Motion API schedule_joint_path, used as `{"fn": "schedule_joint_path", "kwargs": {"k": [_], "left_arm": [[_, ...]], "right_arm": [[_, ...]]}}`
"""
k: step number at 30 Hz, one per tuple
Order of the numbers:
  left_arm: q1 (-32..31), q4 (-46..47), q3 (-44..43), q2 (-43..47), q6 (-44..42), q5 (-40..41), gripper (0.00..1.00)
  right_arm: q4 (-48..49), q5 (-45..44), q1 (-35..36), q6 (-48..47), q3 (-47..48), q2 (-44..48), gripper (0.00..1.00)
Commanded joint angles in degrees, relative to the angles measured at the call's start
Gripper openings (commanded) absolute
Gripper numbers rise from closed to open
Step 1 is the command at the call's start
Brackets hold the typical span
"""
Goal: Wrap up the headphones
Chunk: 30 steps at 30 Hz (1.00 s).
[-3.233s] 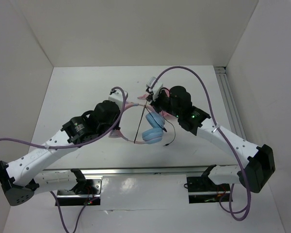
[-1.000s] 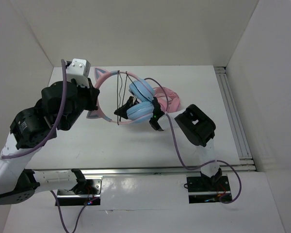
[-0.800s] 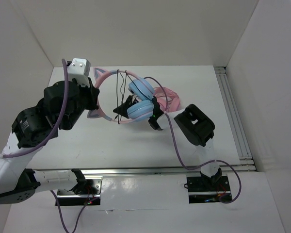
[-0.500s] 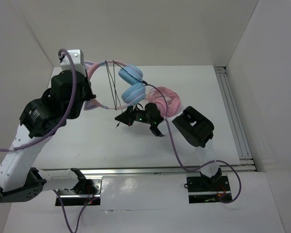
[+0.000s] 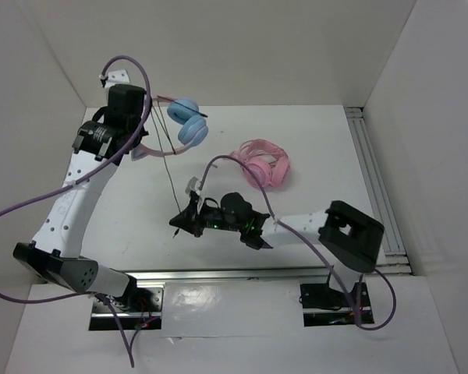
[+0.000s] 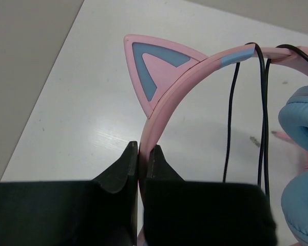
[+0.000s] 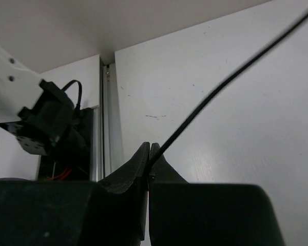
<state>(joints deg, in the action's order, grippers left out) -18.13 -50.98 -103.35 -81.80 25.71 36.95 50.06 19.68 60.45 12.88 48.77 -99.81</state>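
Observation:
The headphones (image 5: 186, 121) have light blue ear cups and a pink cat-ear headband (image 6: 195, 66). My left gripper (image 5: 137, 140) is shut on the headband (image 6: 143, 146) and holds the headphones up at the far left. The black cable (image 5: 168, 173) loops over the headband (image 6: 262, 107) and runs taut down to my right gripper (image 5: 178, 224). My right gripper (image 7: 149, 154) is shut on the cable (image 7: 215, 92) low over the table, near the front middle.
All-pink headphones (image 5: 259, 165) lie on the white table at the middle right. White walls enclose the table on three sides. A metal rail (image 5: 374, 179) runs along the right edge and another (image 5: 218, 274) along the front.
My left arm has lifted the headphones up and to the far left. My right gripper has moved toward the front left, pulling the cable out taut. The all-pink headphones are now uncovered.

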Motion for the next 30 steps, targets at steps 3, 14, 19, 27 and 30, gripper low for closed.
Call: {"fn": "schedule_joint_path", "kwargs": {"k": [3, 14, 19, 27, 30], "left_arm": [[3.0, 14.9, 9.6, 1.1, -1.4, -0.6, 0.0], [-0.9, 19.4, 28.5, 3.8, -16.4, -17.7, 0.0], [-10.2, 22.5, 37.6, 8.2, -21.2, -18.6, 0.0], [-22.0, 20.8, 42.2, 17.7, -29.0, -25.1, 0.0], [-23.9, 17.9, 42.8, 19.1, -29.7, -26.6, 0.0]], "right_arm": [[-23.8, -23.3, 9.9, -18.6, 0.9, 13.4, 0.0], [-47.4, -55.1, 18.6, -35.4, 9.8, 24.4, 0.0], [-49.8, -61.7, 19.2, -40.7, 11.3, 27.5, 0.0], [-41.9, -73.4, 19.8, -49.3, 6.7, 29.8, 0.03], [-35.1, -76.5, 20.3, -54.4, 3.3, 31.0, 0.03]]}}
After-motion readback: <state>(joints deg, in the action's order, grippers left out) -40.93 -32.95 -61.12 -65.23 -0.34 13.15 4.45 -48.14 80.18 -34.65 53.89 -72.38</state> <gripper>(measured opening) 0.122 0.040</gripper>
